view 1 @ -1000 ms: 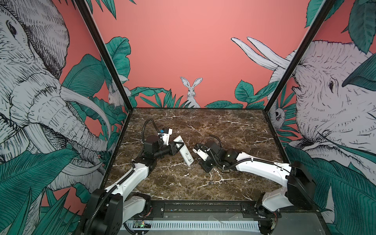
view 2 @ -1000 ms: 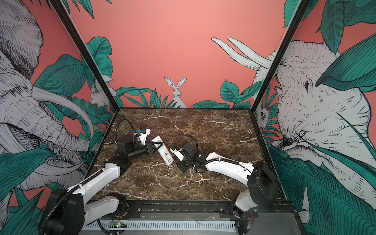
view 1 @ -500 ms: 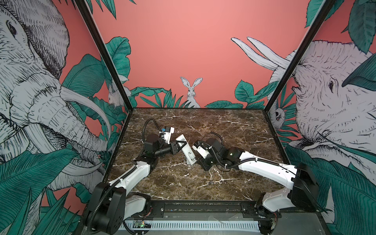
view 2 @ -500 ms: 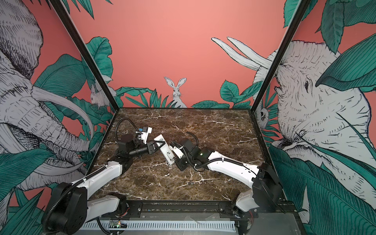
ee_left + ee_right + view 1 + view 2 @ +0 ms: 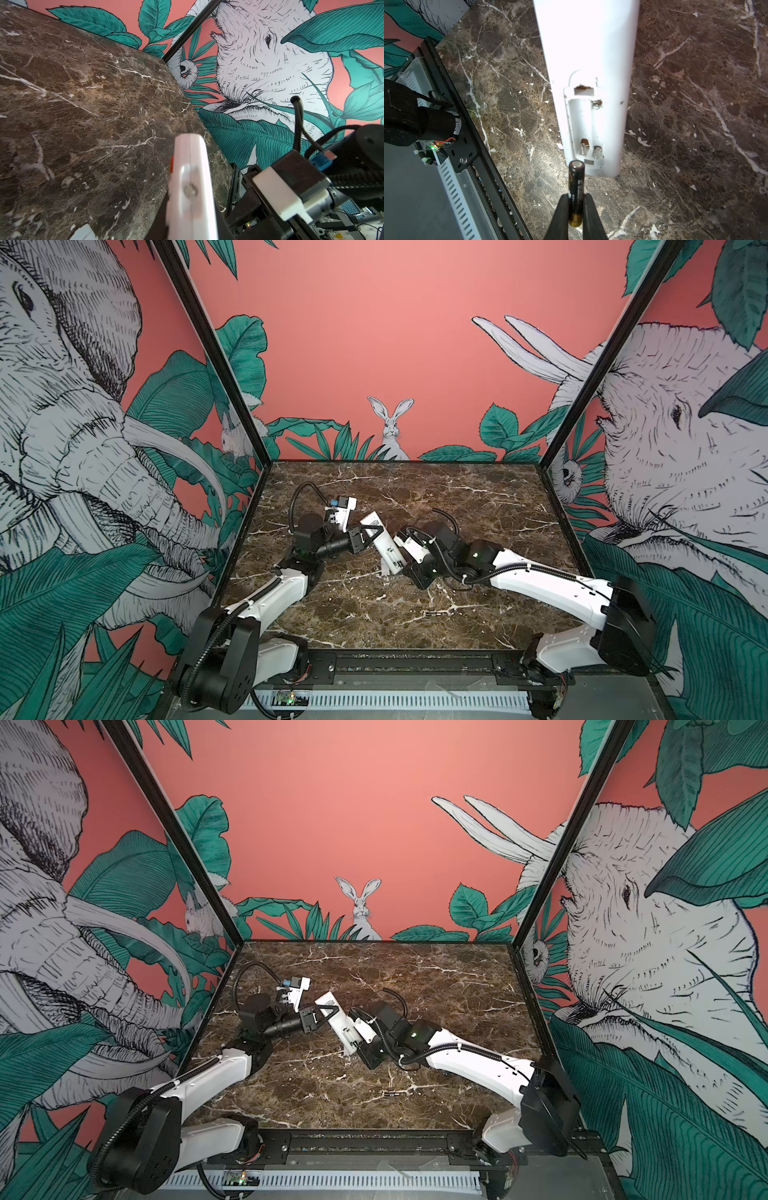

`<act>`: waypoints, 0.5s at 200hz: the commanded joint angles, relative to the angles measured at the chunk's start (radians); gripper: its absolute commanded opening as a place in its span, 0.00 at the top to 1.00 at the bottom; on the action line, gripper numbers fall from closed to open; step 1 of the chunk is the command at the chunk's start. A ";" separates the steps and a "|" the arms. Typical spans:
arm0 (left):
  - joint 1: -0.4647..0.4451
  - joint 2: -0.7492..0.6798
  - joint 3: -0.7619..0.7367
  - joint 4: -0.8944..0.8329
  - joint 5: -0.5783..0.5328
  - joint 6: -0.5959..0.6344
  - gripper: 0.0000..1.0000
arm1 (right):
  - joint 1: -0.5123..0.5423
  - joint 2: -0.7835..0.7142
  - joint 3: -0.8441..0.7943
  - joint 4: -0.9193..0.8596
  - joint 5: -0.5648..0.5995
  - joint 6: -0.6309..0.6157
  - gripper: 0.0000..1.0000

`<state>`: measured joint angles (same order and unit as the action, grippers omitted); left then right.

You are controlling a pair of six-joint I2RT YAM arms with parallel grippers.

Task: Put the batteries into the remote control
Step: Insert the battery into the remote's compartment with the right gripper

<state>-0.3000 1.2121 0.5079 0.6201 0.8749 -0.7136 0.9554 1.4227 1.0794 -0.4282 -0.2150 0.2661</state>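
Right wrist view shows us the remote control (image 5: 589, 62) with its back toward the lens, held at a slant over the marble table (image 5: 695, 124); we cannot tell whether its lower end rests on the marble. Its battery bay (image 5: 581, 122) stands open and empty, with two springs at the near end. Nothing lies between that bay and the battery (image 5: 576, 182) we carry. The battery's pale tip sits just at the remote's end rim, and we cannot tell whether they touch. From the left wrist view, the right arm's wrist camera block (image 5: 291, 187) crowds close beside the remote. A pale flat piece (image 5: 83, 232) lies on the marble near it; we cannot tell what it is. In both top views a second battery (image 5: 433, 614) (image 5: 390, 1095) lies alone on the marble, nearer the front rail (image 5: 415, 664) and well apart from both arms.

We work near the table's middle. Bare marble stretches to the back wall (image 5: 374, 344) and out to the right wall (image 5: 685, 489). The two arms meet over the remote, so the tight spot is between them.

Our left gripper (image 5: 374, 533) is clamped on the remote near its far end, one black finger across its back. Our right gripper (image 5: 576, 197) has its fingers pinched together on the battery's lower half. The rest of the battery stands out lengthwise beyond the tips, toward the bay.
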 commanded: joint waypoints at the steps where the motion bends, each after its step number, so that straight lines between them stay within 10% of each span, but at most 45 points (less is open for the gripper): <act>1: 0.003 0.002 -0.011 0.089 0.032 -0.027 1.00 | 0.005 -0.012 0.040 0.003 0.000 0.021 0.88; 100: -0.021 -0.007 -0.009 0.102 0.042 -0.021 1.00 | 0.002 0.056 0.102 -0.075 0.058 0.052 0.88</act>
<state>-0.3138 1.2274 0.5076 0.6785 0.9012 -0.7338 0.9554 1.4605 1.1515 -0.4652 -0.1894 0.2962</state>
